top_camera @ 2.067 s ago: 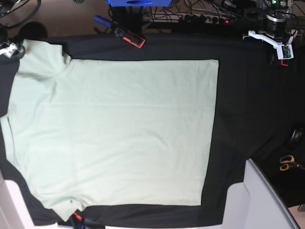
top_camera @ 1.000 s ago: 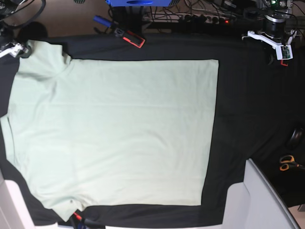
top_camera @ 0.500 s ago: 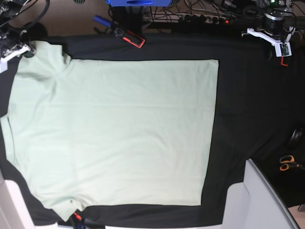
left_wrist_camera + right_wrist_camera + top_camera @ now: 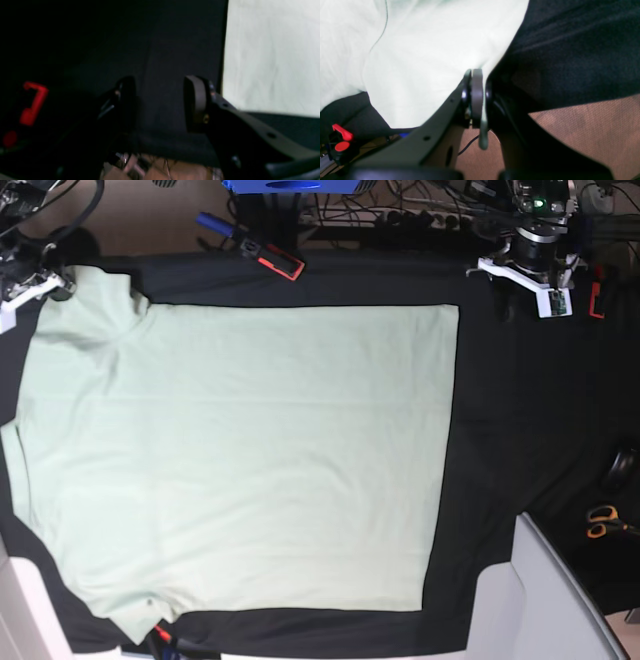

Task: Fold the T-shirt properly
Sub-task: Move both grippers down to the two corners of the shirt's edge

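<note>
The pale mint T-shirt lies spread flat on the black table cloth, collar end to the left and hem to the right. My right gripper sits at the far-left sleeve corner. In the right wrist view it is shut on the sleeve's edge, and a tab of cloth hangs below the pads. My left gripper hovers over black cloth just right of the hem's far corner. It is open with nothing between its fingers, and the T-shirt lies to its left.
A red-and-black clamp grips the table's far edge, with cables and a power strip behind it. Orange-handled scissors lie at the right edge. A grey-white bin stands at the near right. Another red clamp shows beside the left gripper.
My left arm has swung left toward the hem's far corner and its jaws have opened. My right gripper has shut on the sleeve edge and stays there.
</note>
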You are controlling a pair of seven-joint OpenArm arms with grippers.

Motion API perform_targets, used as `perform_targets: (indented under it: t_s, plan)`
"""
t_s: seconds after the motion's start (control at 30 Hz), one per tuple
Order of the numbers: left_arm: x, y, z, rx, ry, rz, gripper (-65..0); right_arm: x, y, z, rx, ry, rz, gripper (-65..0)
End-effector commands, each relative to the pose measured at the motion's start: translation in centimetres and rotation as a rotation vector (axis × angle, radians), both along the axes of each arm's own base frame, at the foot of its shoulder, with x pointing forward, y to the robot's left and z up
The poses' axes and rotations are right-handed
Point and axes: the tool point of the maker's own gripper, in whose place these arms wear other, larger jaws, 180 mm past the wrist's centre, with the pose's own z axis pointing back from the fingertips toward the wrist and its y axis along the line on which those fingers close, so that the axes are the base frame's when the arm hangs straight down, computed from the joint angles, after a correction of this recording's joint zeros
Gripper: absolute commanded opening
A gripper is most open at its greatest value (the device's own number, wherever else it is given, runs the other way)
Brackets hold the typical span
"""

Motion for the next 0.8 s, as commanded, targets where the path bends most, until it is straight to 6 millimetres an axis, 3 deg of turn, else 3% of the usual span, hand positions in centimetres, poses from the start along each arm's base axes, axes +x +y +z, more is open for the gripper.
perform_targets:
  t_s: [0.0, 0.17, 0.33, 0.63, 0.77]
  plan:
    - [0.5, 0.0, 0.5, 0.005, -0.027, -0.007, -33.8, -0.3, -0.4, 0.2, -0.012, 0.013, 0.017, -64.4]
    - [0.3, 0.1, -0.3, -0.148, -0.057, 0.092, -33.3, -0.3, -0.6, 0.2, -0.015, 0.013, 0.017, -64.4]
    - [0.5, -0.1, -0.6, -0.202, -0.058, 0.094, -28.2, -0.3, -0.6, 0.2, -0.016, 0.015, 0.018, -64.4]
    - [1.7, -4.4, -1.7, -0.268, -0.037, -0.002, -27.7, -0.4, -0.5, 0.2, -0.015, 0.017, 0.019, -64.4]
    - [2.0, -4.8, -2.9, -0.283, -0.017, 0.003, -27.7, -0.4, -0.5, 0.2, -0.015, 0.017, 0.019, -64.4]
